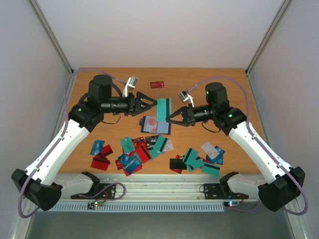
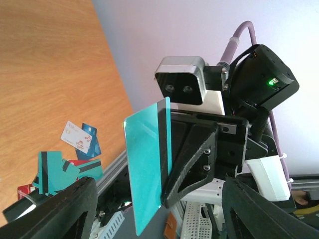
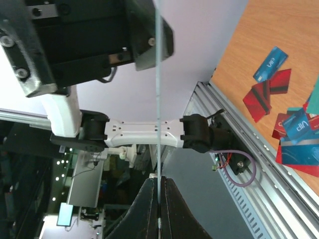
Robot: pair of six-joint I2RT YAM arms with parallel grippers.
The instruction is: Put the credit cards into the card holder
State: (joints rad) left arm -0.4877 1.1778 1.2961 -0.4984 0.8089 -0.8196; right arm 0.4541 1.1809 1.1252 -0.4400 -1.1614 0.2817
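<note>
A teal credit card (image 1: 164, 108) with a black stripe hangs upright in the air over the middle of the table. My right gripper (image 1: 171, 117) is shut on its edge. In the right wrist view the card (image 3: 158, 99) is a thin edge-on line clamped at my right gripper (image 3: 159, 199). My left gripper (image 1: 153, 105) is open and faces the card from the left. In the left wrist view the card (image 2: 147, 164) stands ahead of my left gripper (image 2: 159, 219), touching neither finger. The dark navy card holder (image 1: 160, 130) lies open on the table below. Loose credit cards (image 1: 133, 152) lie near the front.
More cards lie in clusters at the front left (image 1: 101, 154) and front right (image 1: 202, 159). A single red card (image 1: 157, 84) sits near the back edge. A metal rail (image 1: 159, 179) runs along the table's near edge between the arm bases.
</note>
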